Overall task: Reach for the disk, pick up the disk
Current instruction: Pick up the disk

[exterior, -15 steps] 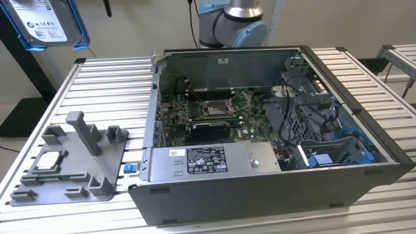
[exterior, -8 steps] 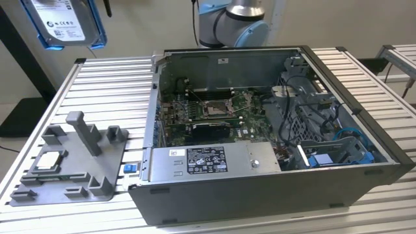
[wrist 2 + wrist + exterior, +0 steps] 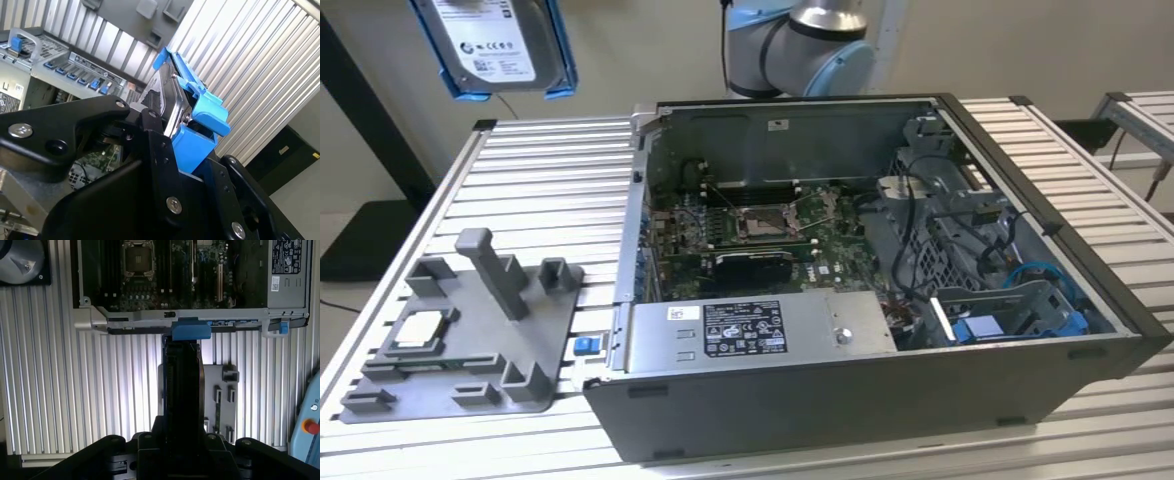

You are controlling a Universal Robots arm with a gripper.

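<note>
The disk (image 3: 494, 45) hangs in the air at the upper part of the exterior view's left, high above the slatted table; its silver face with a white label is framed by a blue bracket. In both wrist views my gripper (image 3: 184, 146) is shut on it, with black fingers (image 3: 152, 125) pressed against its sides. In the second wrist view the disk (image 3: 165, 95) stands tilted, and in the first wrist view the disk (image 3: 182, 385) shows edge-on, rising out of my gripper (image 3: 182, 442).
An open computer case (image 3: 854, 400) with its motherboard (image 3: 761, 225) exposed stands on the slatted aluminium table (image 3: 534, 180). A grey fixture plate (image 3: 467, 340) holding a small square chip (image 3: 420, 330) lies at the exterior view's left. The arm's base (image 3: 801, 45) stands behind the case.
</note>
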